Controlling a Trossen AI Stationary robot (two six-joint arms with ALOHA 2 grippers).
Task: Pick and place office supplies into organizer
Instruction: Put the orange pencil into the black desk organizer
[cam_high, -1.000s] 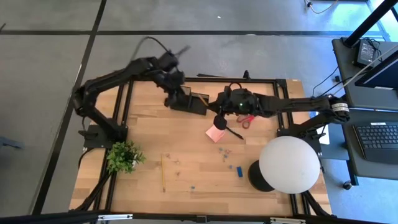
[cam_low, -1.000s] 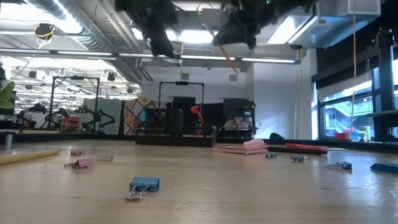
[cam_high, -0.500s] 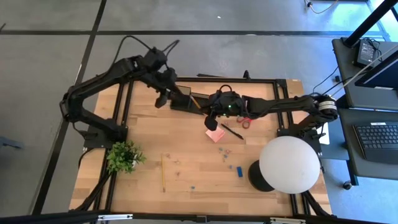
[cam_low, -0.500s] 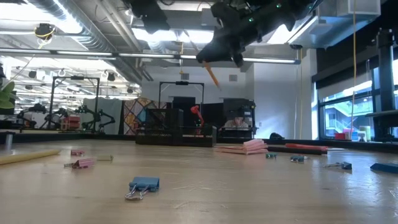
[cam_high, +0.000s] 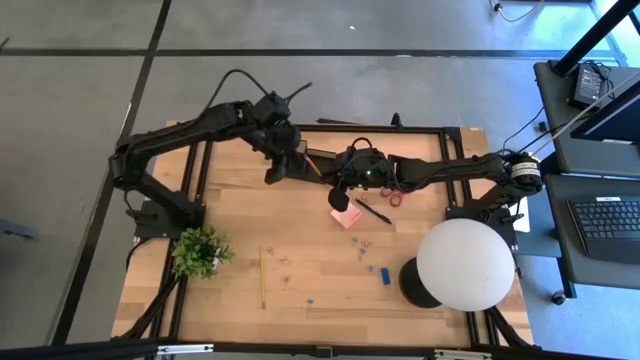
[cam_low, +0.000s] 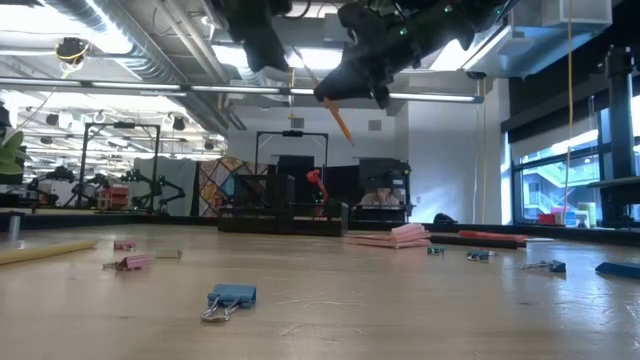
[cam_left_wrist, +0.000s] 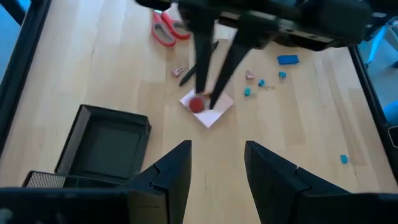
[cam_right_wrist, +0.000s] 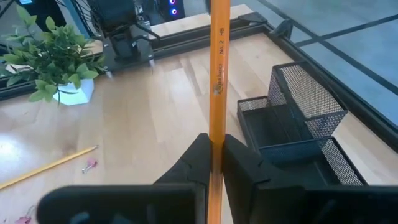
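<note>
Right gripper (cam_right_wrist: 213, 163) is pinching the pencil (cam_right_wrist: 218, 62) mid-shaft, hanging beside the organizer (cam_right_wrist: 297, 134). Pencil's light, stiff, slick; it's likely pivoting, so grip nearer centre. Left gripper (cam_left_wrist: 217, 163) is hovering half-open above the organizer, empty.

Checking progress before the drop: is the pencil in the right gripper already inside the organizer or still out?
Out. The right gripper holds the pencil in the air, above and short of the organizer.

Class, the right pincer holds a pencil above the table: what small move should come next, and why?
Probably bring the left pincer to the pencil and close it there, so the right one can let go. The right pincer is shut on the pencil, held high, and the cup sits off to one side, so lowering now would miss.
</note>
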